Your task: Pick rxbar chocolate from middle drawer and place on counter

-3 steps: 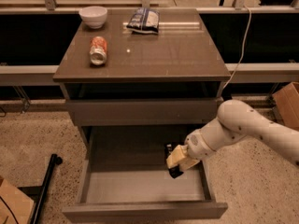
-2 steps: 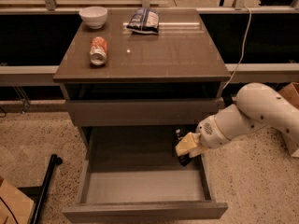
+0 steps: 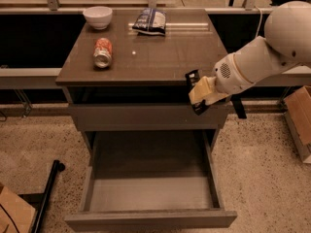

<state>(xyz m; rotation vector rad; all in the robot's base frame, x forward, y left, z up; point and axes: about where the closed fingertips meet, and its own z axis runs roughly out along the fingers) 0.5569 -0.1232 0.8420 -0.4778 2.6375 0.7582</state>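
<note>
My gripper [image 3: 200,92] is shut on the rxbar chocolate [image 3: 194,87], a small black bar with a pale label. It holds the bar in the air at the front right edge of the counter [image 3: 160,57], just above the height of the counter top. The bar stands nearly upright in the fingers. The middle drawer [image 3: 150,193] is pulled fully open below, and its grey floor is bare. The white arm reaches in from the right.
On the counter lie a tipped orange can [image 3: 102,52], a white bowl [image 3: 97,17] at the back left and a blue-white chip bag [image 3: 150,21] at the back. A cardboard box [image 3: 299,115] stands at the right, another at the bottom left.
The gripper has risen out of the middle drawer with the bar and moved up to the right, to the height of the counter's front edge.
</note>
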